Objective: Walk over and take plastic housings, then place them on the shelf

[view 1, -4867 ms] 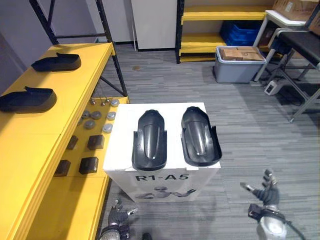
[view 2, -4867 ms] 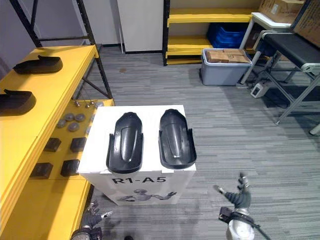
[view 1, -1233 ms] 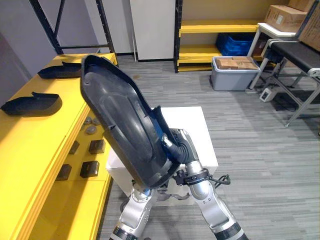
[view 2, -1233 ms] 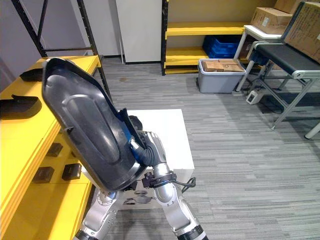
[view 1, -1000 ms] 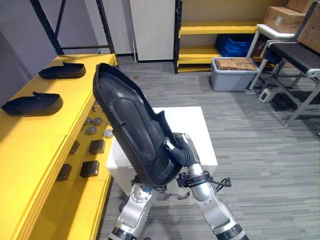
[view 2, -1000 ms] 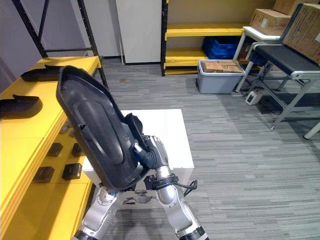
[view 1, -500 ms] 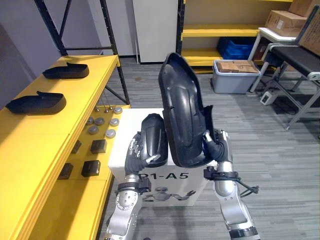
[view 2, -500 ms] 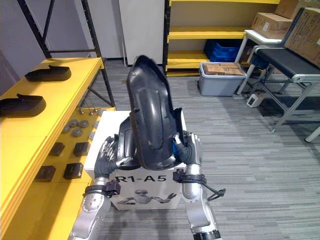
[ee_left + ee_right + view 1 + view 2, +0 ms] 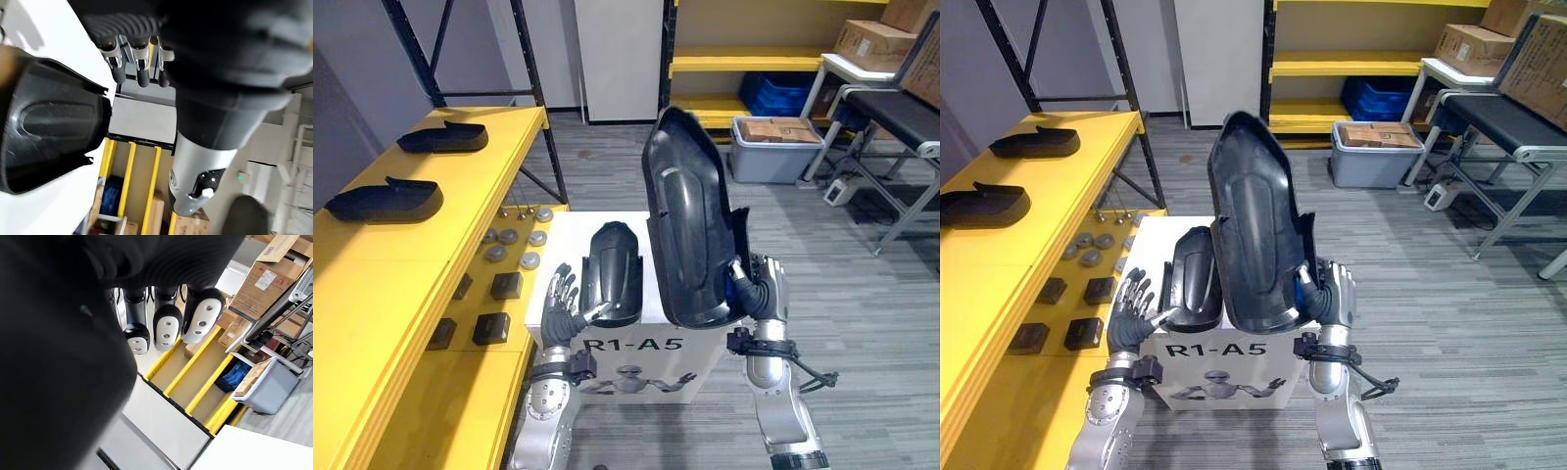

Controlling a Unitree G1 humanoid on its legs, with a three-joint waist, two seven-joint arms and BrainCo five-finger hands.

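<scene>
The right hand is curled round the lower rim of a black plastic housing held upright above the white box's right edge; it is judged light, stiff and slick, best gripped at that rim.

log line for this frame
right hand: grips raised housing upright | left hand: open beside second housing on white box | yellow shelf: placement pending
</scene>
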